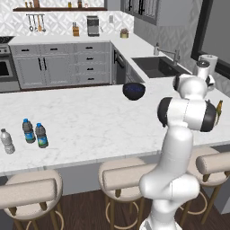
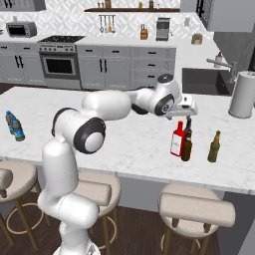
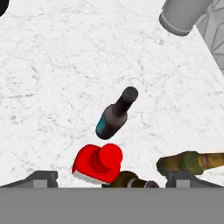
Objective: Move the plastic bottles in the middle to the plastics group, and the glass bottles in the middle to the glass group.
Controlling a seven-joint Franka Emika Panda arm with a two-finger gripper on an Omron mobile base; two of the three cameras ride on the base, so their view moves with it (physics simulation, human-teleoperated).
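We see the red glass bottle with a white label and red cap [image 2: 178,139] standing upright on the white marble counter [image 2: 129,144], almost straight below the gripper [image 2: 188,106], with the slim brown long-necked bottle [image 2: 187,145] touching or just beside it on the side away from the arm. Close behind these two stands a nearly black slim bottle [image 3: 115,114]; an amber-green bottle with a yellowish top [image 2: 214,147] stands a little farther out, beyond the gripper's reach-side. In the hand view the red cap sits between the two dark finger tips [image 3: 43,176], which stand wide apart — the jaws are open and hold nothing.

The white arm reaches forward from its base, upper link roughly level, wrist bent so the hand points down over the bottles without touching them.

Far from the gripper, at the other end of the counter, we find the small see-through bottle with blue cap and blue-green label [image 1: 42,135] just beside a like bottle with a darker blue label [image 1: 28,130], and a clear grey-capped bottle [image 1: 6,141] near them. A dark round bowl [image 1: 134,90] sits on the counter behind the arm — its contents we cannot make out.
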